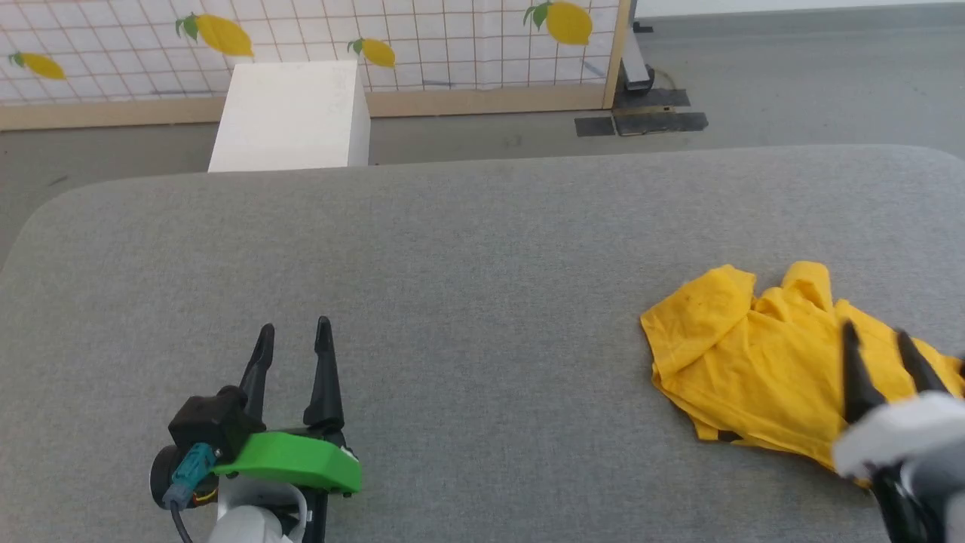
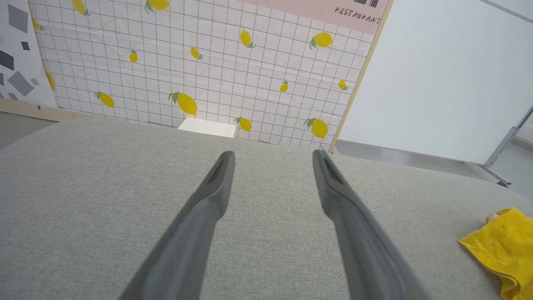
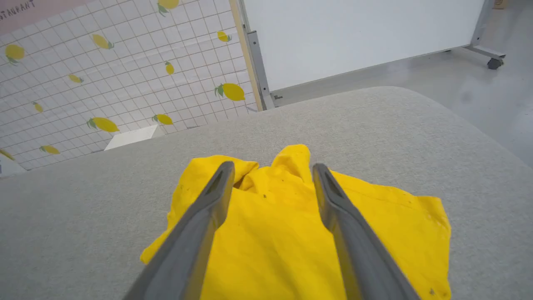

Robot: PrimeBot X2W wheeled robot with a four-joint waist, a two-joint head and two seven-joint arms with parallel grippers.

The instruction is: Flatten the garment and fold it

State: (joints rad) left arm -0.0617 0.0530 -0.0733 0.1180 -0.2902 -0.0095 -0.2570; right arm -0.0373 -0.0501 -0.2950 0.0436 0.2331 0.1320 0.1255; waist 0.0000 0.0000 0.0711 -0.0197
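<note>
Right hand (image 3: 272, 166) poised over yellow T-shirt (image 3: 270, 237), two dark fingers spread wide, cloth showing between them. T-shirt crumpled, plain side up, folds bunched at far edge, lying on grey fabric counter (image 3: 395, 125). Beyond counter: lemon-print grid screen (image 3: 125, 62), white box (image 3: 133, 136) at its foot, white board (image 3: 354, 37) on wheeled frame, grey floor (image 3: 479, 96).

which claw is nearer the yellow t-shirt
Right. The right claw hangs open directly over the yellow t-shirt; the left claw is open over the bare grey padded surface, well off to its left.
</note>
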